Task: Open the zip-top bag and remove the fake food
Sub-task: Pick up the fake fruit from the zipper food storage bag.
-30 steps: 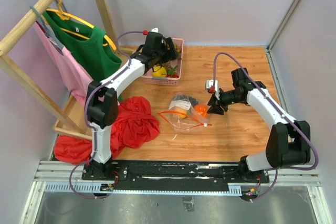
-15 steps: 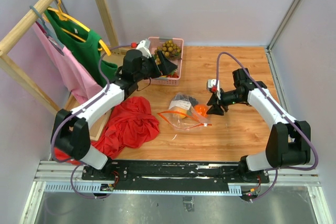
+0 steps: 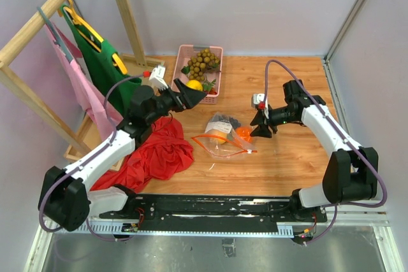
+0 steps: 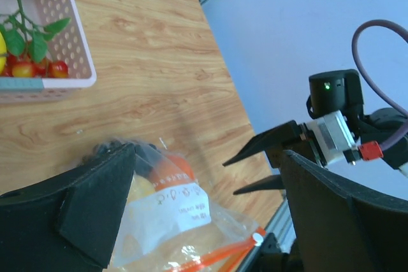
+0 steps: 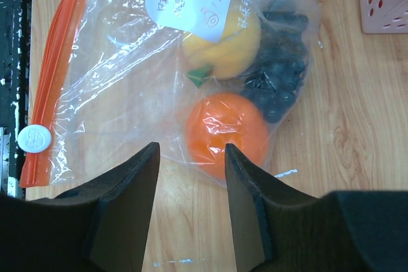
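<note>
The zip-top bag [image 3: 224, 137] lies in the middle of the table, its orange-red zip strip [image 5: 54, 74] toward the near edge. Inside it are an orange fruit [image 5: 226, 132], a yellow fruit [image 5: 223, 46] and a dark purple bunch [image 5: 280, 74]. The bag also shows in the left wrist view [image 4: 166, 211]. My right gripper [image 5: 191, 150] is open and empty, hanging just above the bag's edge by the orange fruit. My left gripper [image 3: 191, 97] is open and empty, in the air between the pink basket and the bag. A tan-brown bunch [image 3: 204, 62] and a lemon [image 3: 194, 85] lie in the basket.
The pink basket [image 3: 213, 93] stands at the back. A red cloth [image 3: 159, 151] lies left of the bag. A wooden rack [image 3: 38, 20] with a green shirt [image 3: 99, 52] and a pink one [image 3: 70, 71] stands at the far left.
My left arm has swung back from over the basket toward the near left, leaving the tan-brown bunch in view in the basket. My right arm has barely moved.
</note>
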Robot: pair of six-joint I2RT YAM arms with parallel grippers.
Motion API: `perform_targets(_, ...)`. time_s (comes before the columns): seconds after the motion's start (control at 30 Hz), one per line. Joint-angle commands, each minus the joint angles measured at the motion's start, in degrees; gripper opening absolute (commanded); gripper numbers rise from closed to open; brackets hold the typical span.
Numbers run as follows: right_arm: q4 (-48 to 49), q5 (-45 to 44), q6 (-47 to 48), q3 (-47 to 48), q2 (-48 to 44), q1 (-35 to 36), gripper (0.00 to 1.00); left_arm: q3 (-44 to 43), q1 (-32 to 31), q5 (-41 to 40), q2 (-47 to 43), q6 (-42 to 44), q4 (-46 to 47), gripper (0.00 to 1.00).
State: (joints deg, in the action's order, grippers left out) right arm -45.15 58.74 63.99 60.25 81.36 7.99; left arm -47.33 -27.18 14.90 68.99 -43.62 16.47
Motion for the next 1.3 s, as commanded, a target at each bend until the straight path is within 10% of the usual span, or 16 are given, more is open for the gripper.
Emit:
perform_targets(0.0, -2.67, 2.39, 1.36, 3.15, 0.83, -0.97, 0.47, 7.87, 0.71, 0.67, -4.19, -9.46, 14.09, 0.99)
perform_targets(0.47, -5.39, 2.15, 1.25, 8.26, 5.64, 0.14, 0.47, 4.93, -5.70, -1.06, -11.60, 6.87, -5.27, 0.94)
perform_targets(0.93, 0.39, -6.24, -22.16, 16.45, 13.82, 3.99, 0.44, 9.91, -19.09, -3.66, -8.05, 15.45, -8.37, 0.39)
perform_targets(1.27, 3.65, -9.68, -40.09, 23.63, 22.33, 7.36, 0.39, 13.36, -19.88, -0.98, -1.20, 14.27, 0.07, 0.27)
